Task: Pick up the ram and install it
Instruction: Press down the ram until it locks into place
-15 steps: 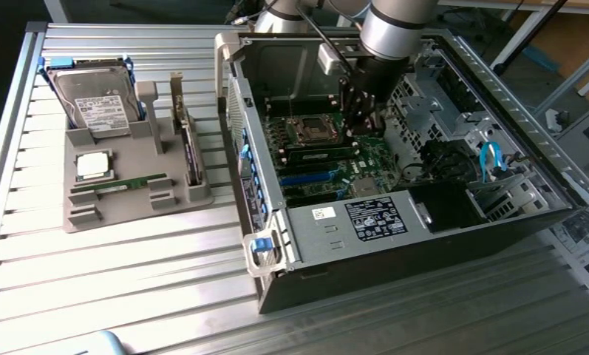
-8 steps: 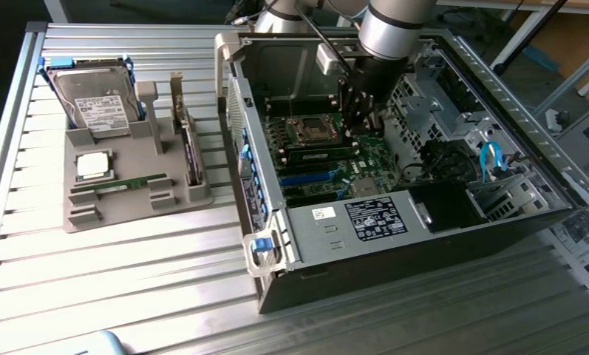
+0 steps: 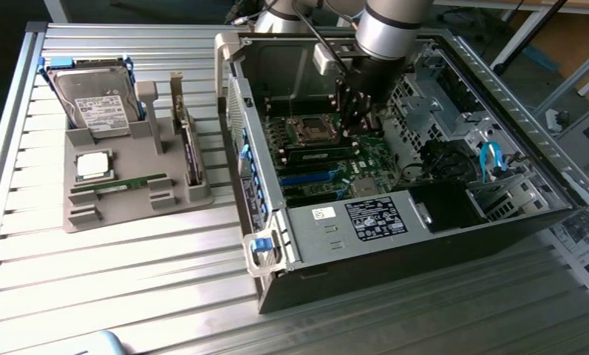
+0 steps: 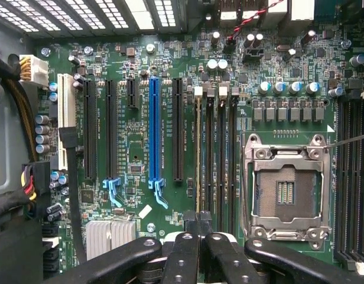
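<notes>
A ribbed metal tabletop point(image 3: 126, 259) carries an opened computer case point(image 3: 403, 244) lying on its side, with room clutter, cables and a dark floor visible beyond the far edge. To the exterior view's left of the case sits a grey parts holder point(image 3: 126, 203), which bears a silver hard drive point(image 3: 97, 103) with a white label, a square silver CPU chip point(image 3: 93, 164) and one green ram stick point(image 3: 131, 183) lying in a front slot, well apart from the arm. The robot arm point(image 3: 388, 29) reaches down into the case, its gripper point(image 4: 198, 234) low over the green motherboard point(image 4: 135, 148) beside the empty CPU socket point(image 4: 285, 192). The gripper's black fingers point(image 4: 182, 254) are closed together at the end of a ram stick point(image 4: 198, 154) that stands edge-on in the memory slot nearest the expansion slots, a blue slot point(image 4: 153, 136) among them; whether they pinch the stick cannot be told. Around the work area stand the drive cage point(image 3: 427, 96), a blue cable point(image 3: 489, 159) and the labelled power supply point(image 3: 373, 218), with bundled wires point(image 4: 28, 183) along the case wall.
</notes>
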Robot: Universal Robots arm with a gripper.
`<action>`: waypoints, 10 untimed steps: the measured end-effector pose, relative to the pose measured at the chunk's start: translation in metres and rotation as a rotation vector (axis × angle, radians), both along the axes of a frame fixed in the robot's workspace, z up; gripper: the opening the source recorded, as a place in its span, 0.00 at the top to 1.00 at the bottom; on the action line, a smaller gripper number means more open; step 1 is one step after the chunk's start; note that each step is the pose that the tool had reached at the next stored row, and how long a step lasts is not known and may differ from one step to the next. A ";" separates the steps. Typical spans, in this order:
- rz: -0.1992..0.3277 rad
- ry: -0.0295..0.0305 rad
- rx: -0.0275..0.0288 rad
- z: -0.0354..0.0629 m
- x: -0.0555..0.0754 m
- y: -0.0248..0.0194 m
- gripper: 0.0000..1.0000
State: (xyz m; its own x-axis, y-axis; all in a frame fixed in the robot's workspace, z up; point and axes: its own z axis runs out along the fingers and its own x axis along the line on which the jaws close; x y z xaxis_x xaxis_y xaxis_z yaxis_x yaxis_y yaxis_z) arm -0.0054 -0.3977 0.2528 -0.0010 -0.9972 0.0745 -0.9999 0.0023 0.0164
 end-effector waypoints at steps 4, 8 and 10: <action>0.000 0.0000 -0.0001 0.0000 -0.001 0.0000 0.89; 0.000 0.0000 -0.0001 0.0001 -0.002 0.0000 0.89; 0.000 0.0000 -0.0001 0.0000 -0.003 0.0000 0.89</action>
